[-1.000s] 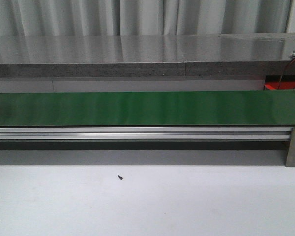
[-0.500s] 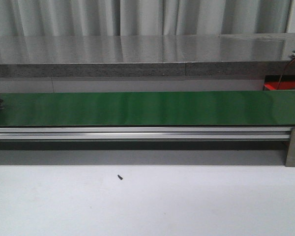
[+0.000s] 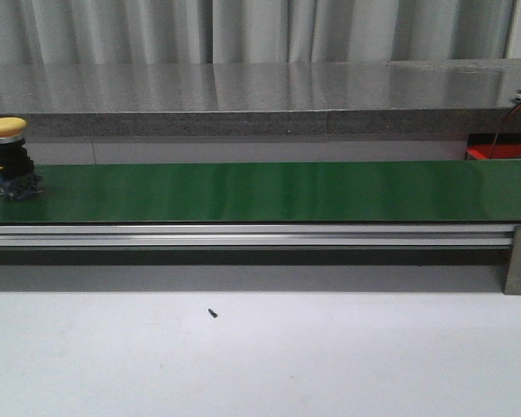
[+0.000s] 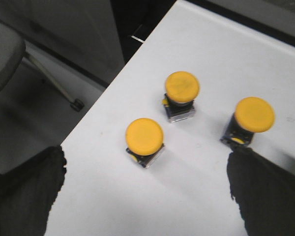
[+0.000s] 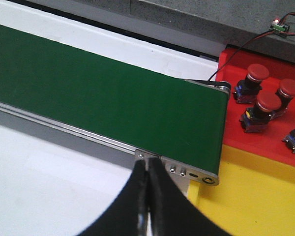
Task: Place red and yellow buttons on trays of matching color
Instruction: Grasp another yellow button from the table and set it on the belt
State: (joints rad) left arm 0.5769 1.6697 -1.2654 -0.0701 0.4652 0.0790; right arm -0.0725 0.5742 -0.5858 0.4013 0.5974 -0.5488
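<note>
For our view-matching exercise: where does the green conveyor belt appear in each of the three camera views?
Front view: the green conveyor belt runs straight across the middle, a yellow button at its left end.
Left wrist view: at most a green sliver at the right edge; too little to tell.
Right wrist view: it crosses diagonally, ending beside the red tray.
Shared landmark: the belt's aluminium side rail.

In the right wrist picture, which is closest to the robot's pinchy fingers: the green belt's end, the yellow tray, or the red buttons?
From the right gripper:
1. Green belt end, just beyond the fingertips.
2. Yellow tray, beside the fingers; too close to call against the belt end.
3. Red buttons, farthest, on the red tray.
</note>
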